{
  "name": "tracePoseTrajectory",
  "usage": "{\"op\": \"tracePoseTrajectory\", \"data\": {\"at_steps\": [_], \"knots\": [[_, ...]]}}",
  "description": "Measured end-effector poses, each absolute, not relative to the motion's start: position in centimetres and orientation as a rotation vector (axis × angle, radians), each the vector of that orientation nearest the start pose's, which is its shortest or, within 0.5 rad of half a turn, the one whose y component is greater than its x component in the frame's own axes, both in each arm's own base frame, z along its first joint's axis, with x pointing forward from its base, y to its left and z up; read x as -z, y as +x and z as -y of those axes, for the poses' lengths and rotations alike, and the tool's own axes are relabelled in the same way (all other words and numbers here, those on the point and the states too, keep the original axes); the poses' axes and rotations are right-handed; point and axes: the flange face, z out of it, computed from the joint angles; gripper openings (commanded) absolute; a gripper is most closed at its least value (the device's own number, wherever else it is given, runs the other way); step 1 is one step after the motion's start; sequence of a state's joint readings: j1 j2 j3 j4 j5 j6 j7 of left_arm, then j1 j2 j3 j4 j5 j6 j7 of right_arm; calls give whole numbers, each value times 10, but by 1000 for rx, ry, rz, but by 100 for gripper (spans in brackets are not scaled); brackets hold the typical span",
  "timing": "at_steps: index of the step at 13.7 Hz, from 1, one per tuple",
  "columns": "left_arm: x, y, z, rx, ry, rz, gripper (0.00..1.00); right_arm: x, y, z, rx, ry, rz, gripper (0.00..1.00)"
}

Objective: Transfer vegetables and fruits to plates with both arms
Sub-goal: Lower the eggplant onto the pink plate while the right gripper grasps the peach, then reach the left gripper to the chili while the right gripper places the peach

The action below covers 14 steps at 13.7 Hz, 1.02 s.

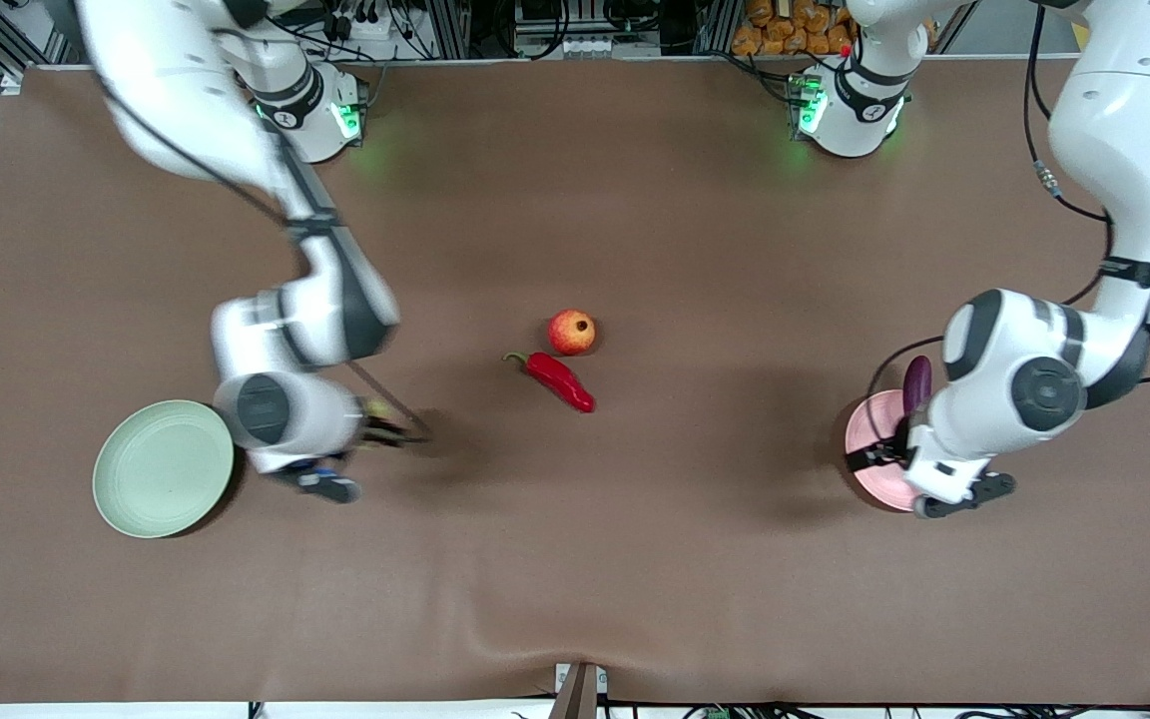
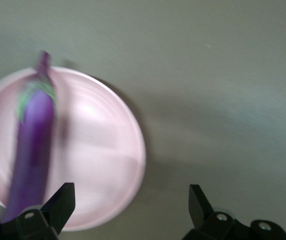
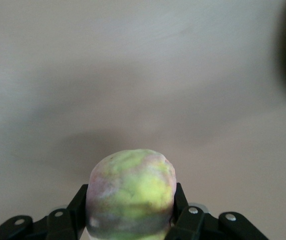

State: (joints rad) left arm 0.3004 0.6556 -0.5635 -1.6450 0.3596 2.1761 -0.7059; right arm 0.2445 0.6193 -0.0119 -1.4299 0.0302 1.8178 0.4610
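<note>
We see a brown cloth-covered bench [image 1: 575,559], the two arm bases glowing green along its edge farthest from the front camera, with cables and framing past them. At the left arm's end, the pink plate [image 2: 97,150] carries the purple eggplant [image 2: 32,145]; the left tool [image 2: 127,210] hangs over that plate with its fingers spread apart and empty. Near the right arm's end, the right tool [image 3: 130,220] is clamped on the pale yellow-pink fruit [image 3: 131,195], held over bare bench just beside the mint green plate [image 1: 164,468]. Mid-bench lie the pomegranate [image 1: 572,332] and, nearer the front camera, the red chili pepper [image 1: 557,378], with nothing around them.
</note>
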Motion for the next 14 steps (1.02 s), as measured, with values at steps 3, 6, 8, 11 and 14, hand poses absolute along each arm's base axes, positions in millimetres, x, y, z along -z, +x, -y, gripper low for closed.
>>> {"op": "tracePoseTrajectory", "data": {"at_steps": [3,6,8,11,14], "knots": [[-274,642,231,-61,-3094,708,100,-355,674,-9,-400,-3099,-46,0],[-267,606,338,-78,-3064,871,100,-341,664,89,-381,-3045,182,0],[-261,595,383,-84,-3063,972,100,-318,664,108,-309,-3048,232,0],[-239,591,433,-32,-3068,1123,100,-250,666,106,-259,-2977,376,0],[-198,572,477,25,-3091,1103,100,-208,652,128,-234,-2929,489,0]]}}
